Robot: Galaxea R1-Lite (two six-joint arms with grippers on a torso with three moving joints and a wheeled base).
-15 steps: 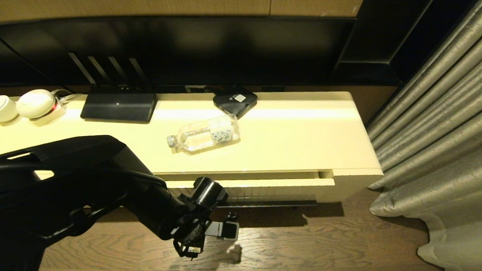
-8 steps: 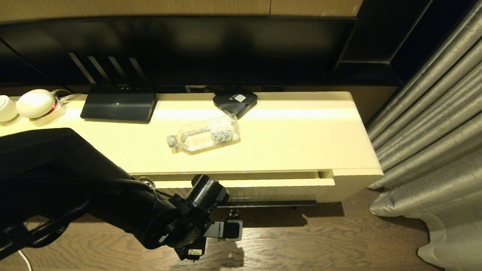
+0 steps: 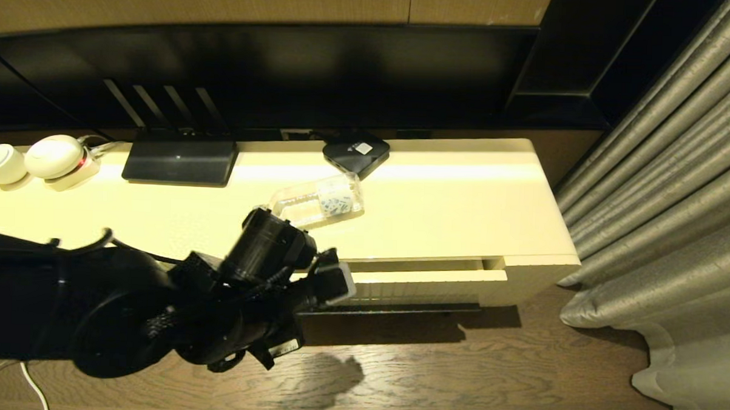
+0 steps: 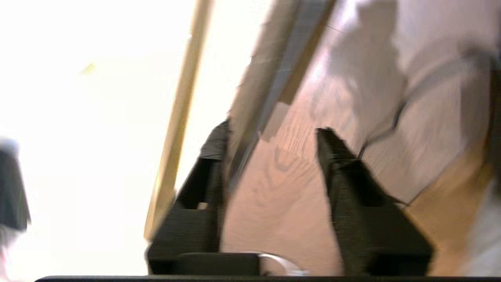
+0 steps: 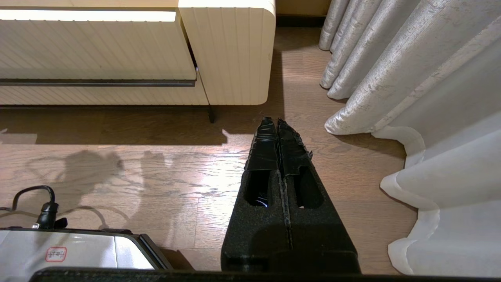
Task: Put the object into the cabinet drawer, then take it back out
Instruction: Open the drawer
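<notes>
The object, a clear water bottle (image 3: pixel 322 202), lies on its side on the cream cabinet top (image 3: pixel 462 214); its cap end is hidden behind my left wrist. The cabinet drawer (image 3: pixel 423 285) stands slightly ajar, with its ribbed front (image 5: pixel 98 51) above a dark handle slot (image 5: pixel 98 82). My left gripper (image 3: pixel 333 283) hovers in front of the drawer's left part. In the left wrist view the left gripper (image 4: pixel 272 133) is open, with only wood floor between its fingers and the drawer's edge beside one fingertip (image 4: pixel 217 141). My right gripper (image 5: pixel 277 121) hangs shut over the floor, holding nothing.
A black router (image 3: pixel 179 159), a black square box (image 3: pixel 356 151) and white round devices (image 3: pixel 54 156) sit along the cabinet's back under a television (image 3: pixel 285 68). Grey curtains (image 3: pixel 674 210) hang at the right. My base and a cable (image 5: pixel 43 207) lie on the floor.
My left arm has risen from near the floor to the height of the drawer front, and its wrist now covers the bottle's cap end. The bottle and drawer have not moved.
</notes>
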